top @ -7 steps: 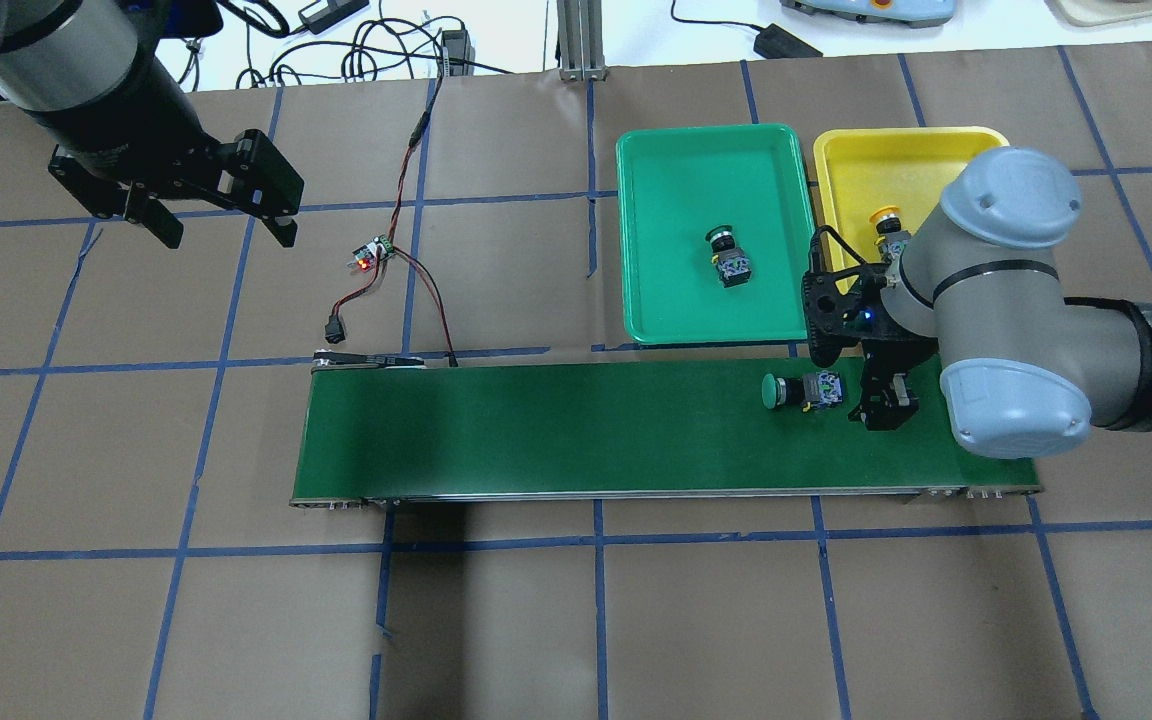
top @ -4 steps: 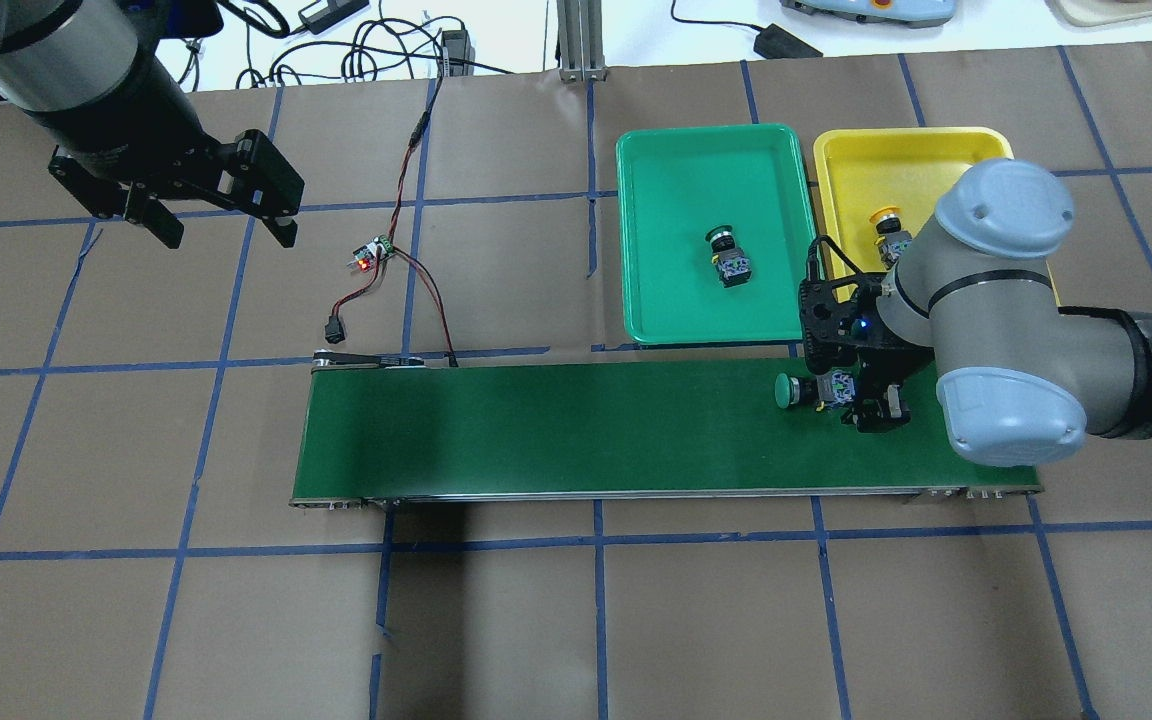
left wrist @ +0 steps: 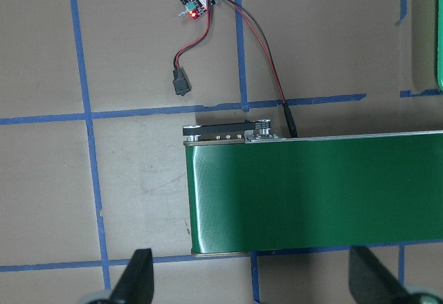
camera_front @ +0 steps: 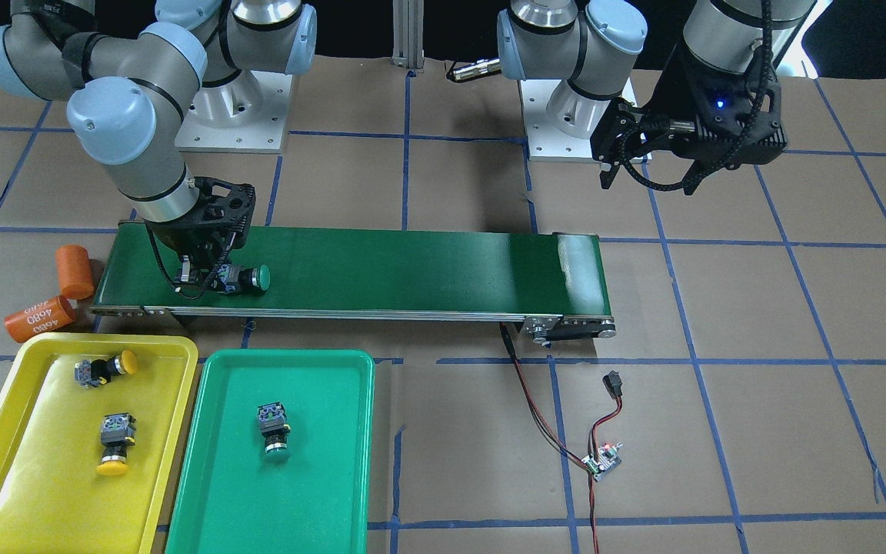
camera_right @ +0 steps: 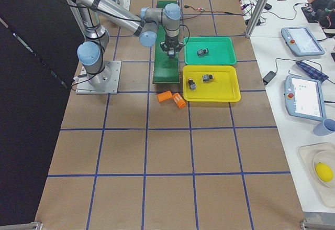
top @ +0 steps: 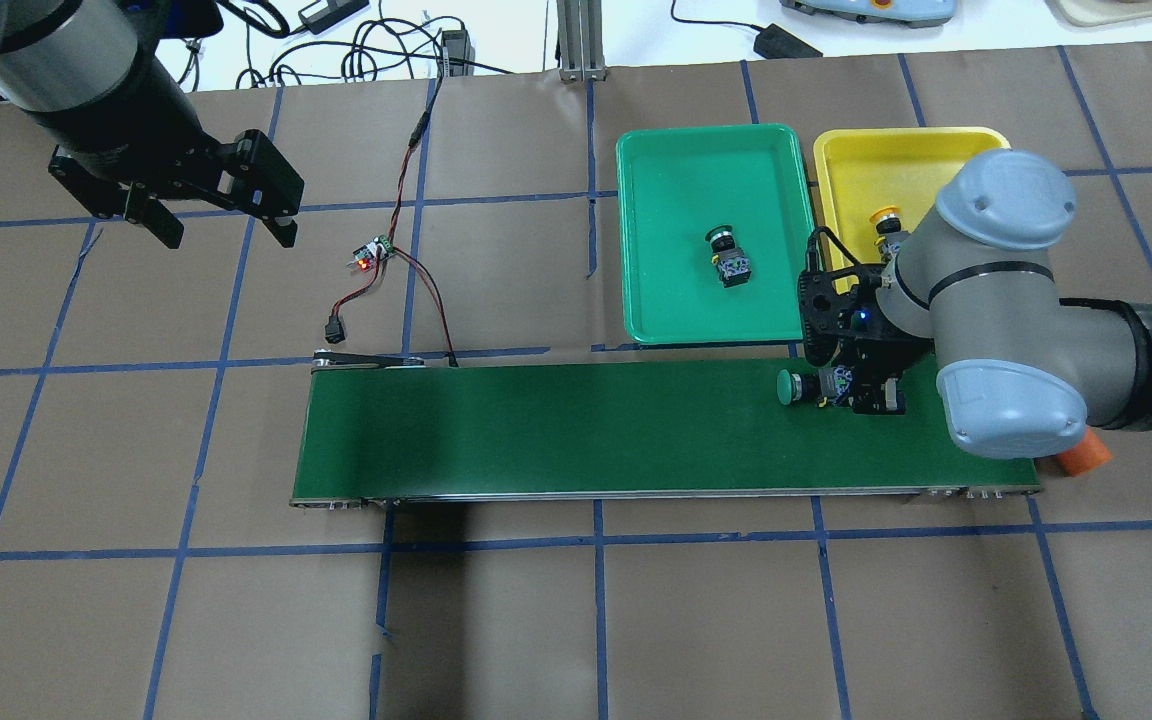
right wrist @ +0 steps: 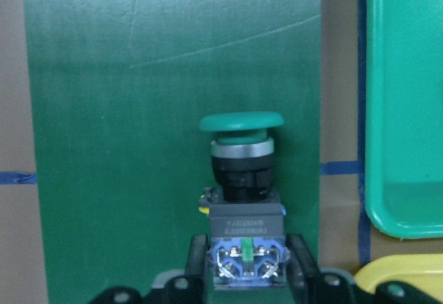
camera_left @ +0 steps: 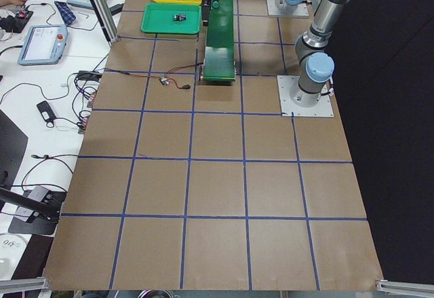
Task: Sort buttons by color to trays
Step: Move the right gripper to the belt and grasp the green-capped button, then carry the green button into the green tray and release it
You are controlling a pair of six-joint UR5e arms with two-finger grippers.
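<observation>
Now squeezes the green button (right wrist: 241, 132) on the conveyor belt (top: 586, 430) with the right pincer (top: 856, 392), open beside it a moment ago. Ready to lift, likely. Holds the left pincer (top: 224, 230) wide, far from the belt.

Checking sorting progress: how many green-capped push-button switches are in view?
2: one switch in the green plastic tray; the other switch on the dark-green conveyor belt, in the right gripper.

Conveyor belt (top: 586, 430), orange cylinders (camera_front: 75, 271), wired circuit board (top: 373, 253)
</observation>
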